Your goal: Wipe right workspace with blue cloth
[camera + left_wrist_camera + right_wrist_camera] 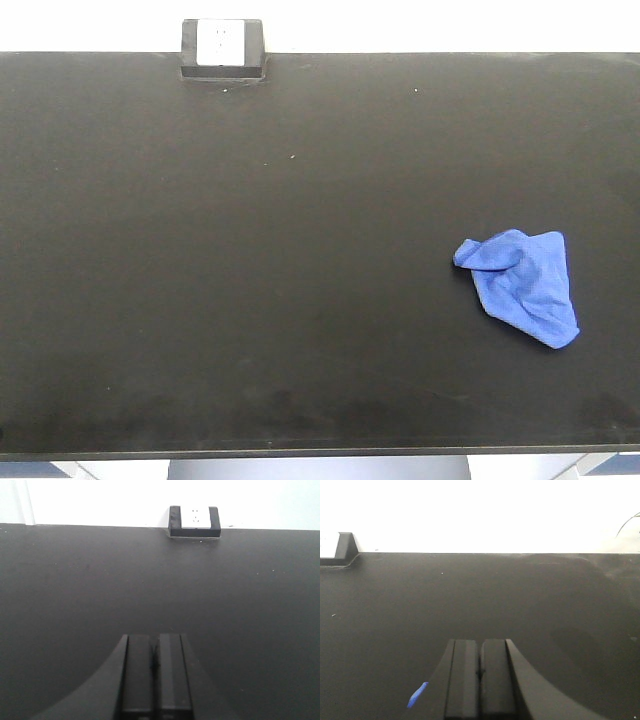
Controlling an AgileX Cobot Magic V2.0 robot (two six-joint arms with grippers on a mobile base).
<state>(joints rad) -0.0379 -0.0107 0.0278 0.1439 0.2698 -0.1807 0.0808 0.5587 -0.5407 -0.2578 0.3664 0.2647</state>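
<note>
I count one blue cloth (522,284), one socket box (222,49) and two grippers on my feeds. The cloth lies crumpled on the black desk (250,250), toward the right side and nearer the front edge, well apart from the socket box at the back left rim. From the right wrist camera only a sliver of the cloth (417,694) shows, low and just left of the right gripper (480,672). Its jaws are pressed together with nothing between them, above bare desk. The left gripper (155,667) matches: jaws closed flat against each other, empty, facing the socket box (194,522) across open desk, no cloth in its view.
</note>
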